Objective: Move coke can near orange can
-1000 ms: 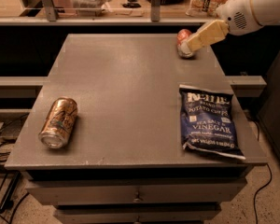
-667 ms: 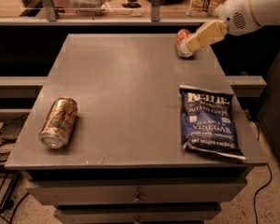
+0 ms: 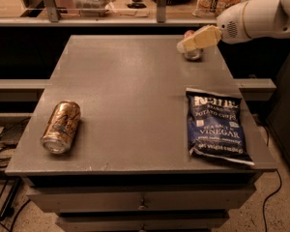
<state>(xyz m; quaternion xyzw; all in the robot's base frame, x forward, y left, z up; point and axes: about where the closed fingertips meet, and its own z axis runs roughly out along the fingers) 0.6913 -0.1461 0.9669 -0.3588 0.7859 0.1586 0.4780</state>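
Since a second ago the gripper (image 3: 197, 39) has slid left and now sits over the coke can (image 3: 193, 55), hiding most of it. Nothing else has shifted.

A grey desk (image 3: 135, 81) is seen from its front. The coke can is near the far right corner, and only its red top and silver lower end show. The orange can (image 3: 61, 126) lies on its side near the front left edge, well apart from it. A blue chip bag (image 3: 215, 127) lies flat at the front right. A white arm (image 3: 256, 16) reaches in from the upper right, and its tan gripper appears to touch the coke can, though contact is not certain. You cannot tell how the jaws stand.

Watch for these risks:
- An off-centre close could push the coke can toward the nearby far edge.
- A weak hold could let it slip on the long diagonal carry.
- A low carry could catch the chip bag, which lies beside that route.
- The orange can could roll toward the desk's left edge if you bump it while setting down.
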